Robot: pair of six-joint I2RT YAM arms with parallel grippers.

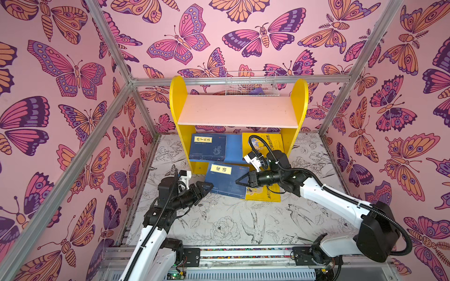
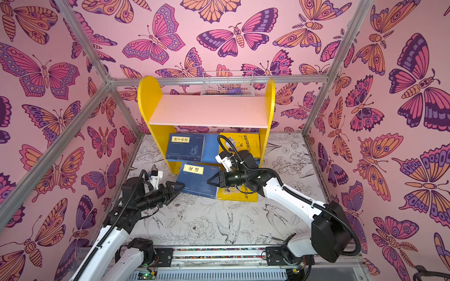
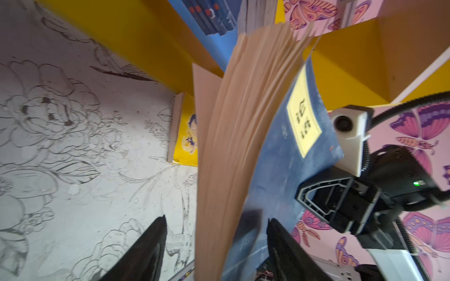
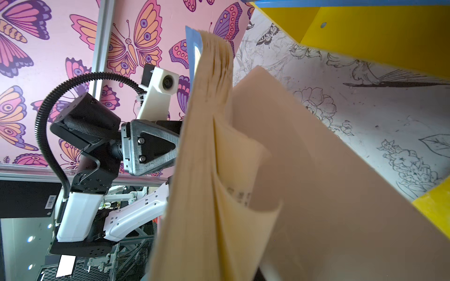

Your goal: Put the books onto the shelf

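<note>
Pincer, left: the left gripper is spread apart at lower centre-left of both top views, straddling the near left corner of the navy book. In the left wrist view one finger stands clear of the fanned pages.
Pincer, right: the right gripper is clamped on that book's right edge at mid-frame.
Navy book: tilted, with its pages splaying, just in front of the shelf.
Yellow book: flat on the table, partly under the navy one.
Blue lower board: a second navy book at left and a second yellow book at right, covers showing.
Wire basket: upper centre, behind the shelf.
</note>
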